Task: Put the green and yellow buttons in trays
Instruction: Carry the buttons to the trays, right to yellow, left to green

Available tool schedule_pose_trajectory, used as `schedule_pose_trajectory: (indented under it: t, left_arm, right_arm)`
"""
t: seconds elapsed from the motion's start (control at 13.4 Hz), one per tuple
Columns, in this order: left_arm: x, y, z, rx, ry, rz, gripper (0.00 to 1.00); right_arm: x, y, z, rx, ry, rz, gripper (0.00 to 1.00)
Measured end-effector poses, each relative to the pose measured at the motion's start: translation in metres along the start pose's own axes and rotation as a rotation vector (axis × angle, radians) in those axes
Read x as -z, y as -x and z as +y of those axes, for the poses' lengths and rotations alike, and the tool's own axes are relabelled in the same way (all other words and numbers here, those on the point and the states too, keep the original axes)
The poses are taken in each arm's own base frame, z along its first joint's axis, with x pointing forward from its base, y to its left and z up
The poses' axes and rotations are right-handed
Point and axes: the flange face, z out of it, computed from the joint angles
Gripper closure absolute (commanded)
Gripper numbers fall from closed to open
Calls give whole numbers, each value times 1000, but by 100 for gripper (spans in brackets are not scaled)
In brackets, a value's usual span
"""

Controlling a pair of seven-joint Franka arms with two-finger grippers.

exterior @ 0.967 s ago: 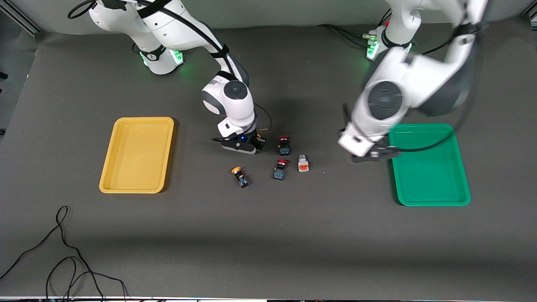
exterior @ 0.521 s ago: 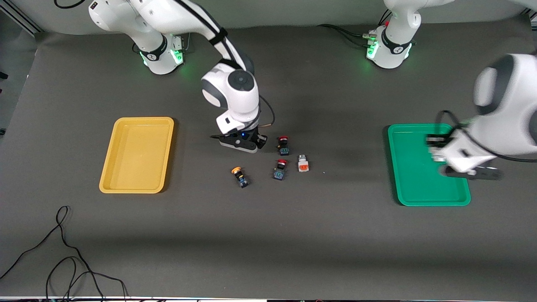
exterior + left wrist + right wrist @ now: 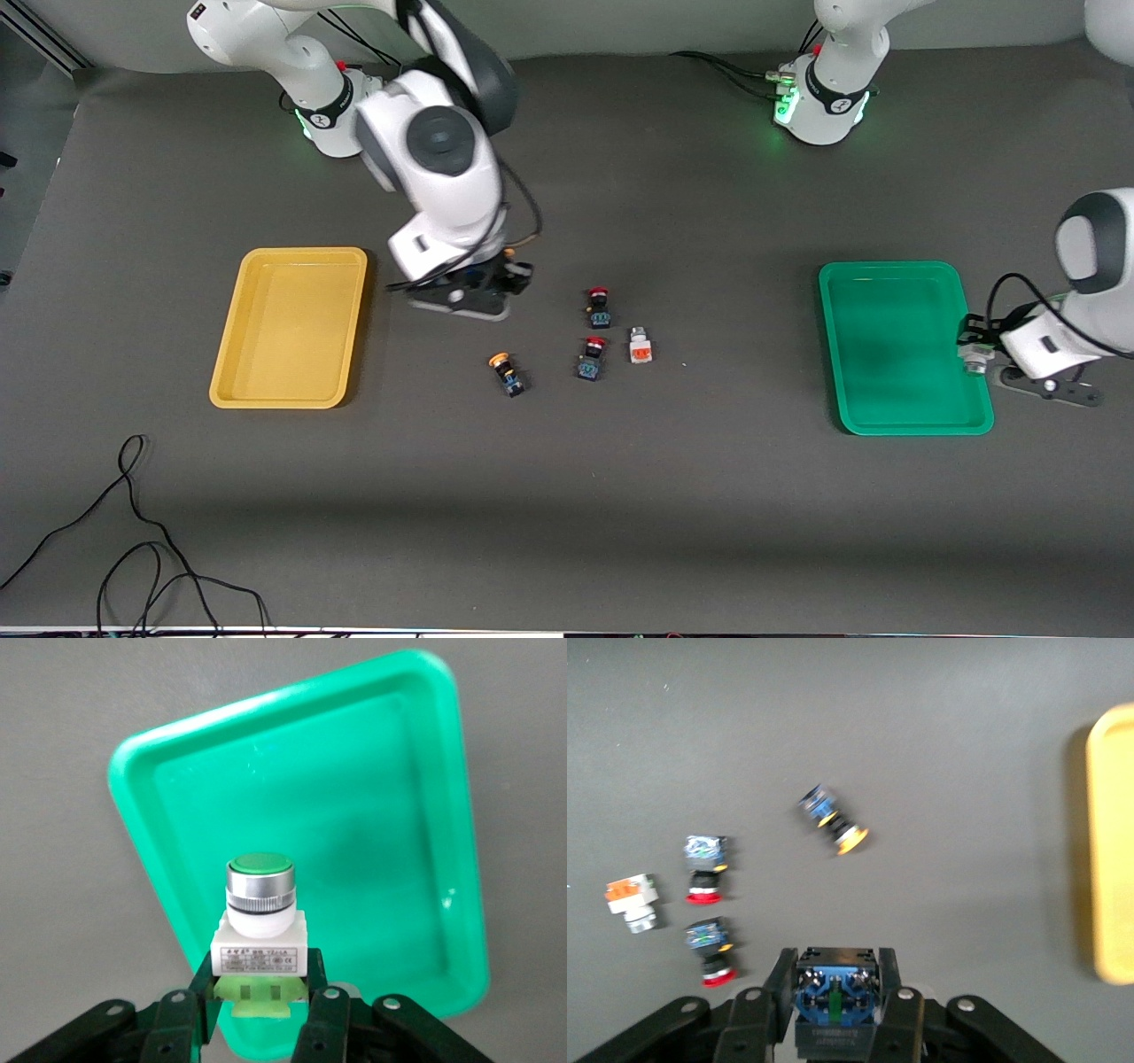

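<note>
Yellow tray (image 3: 290, 327) sits empty at the right arm's end. Right gripper (image 3: 469, 297), up over bare mat beside it, is clamped on a black-and-blue button (image 3: 835, 996); cap hidden, colour unknown. Yellow-capped button (image 3: 506, 372) lies on its side w/ cap toward 11 o'clock: light, hard, prone to roll, so pinch the square body. Green tray (image 3: 904, 346) empty. Left gripper (image 3: 262, 999), over the tray's rim, pinches the green-capped button (image 3: 260, 917) by its white body.
</note>
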Motion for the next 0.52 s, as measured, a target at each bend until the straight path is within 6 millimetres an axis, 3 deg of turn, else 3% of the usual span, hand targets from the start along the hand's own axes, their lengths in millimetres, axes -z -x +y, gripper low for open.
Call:
schedule_pose_trajectory:
  t: [0.3,0.52]
  left_arm:
    - [-57,13,-9,21,-8,19,100]
    - [-88,20,-22,143,19,-12,100]
  right_arm:
    - [7,-75,123,191,32,-28,71]
    - [-1,-103,233,262,3,-74,71]
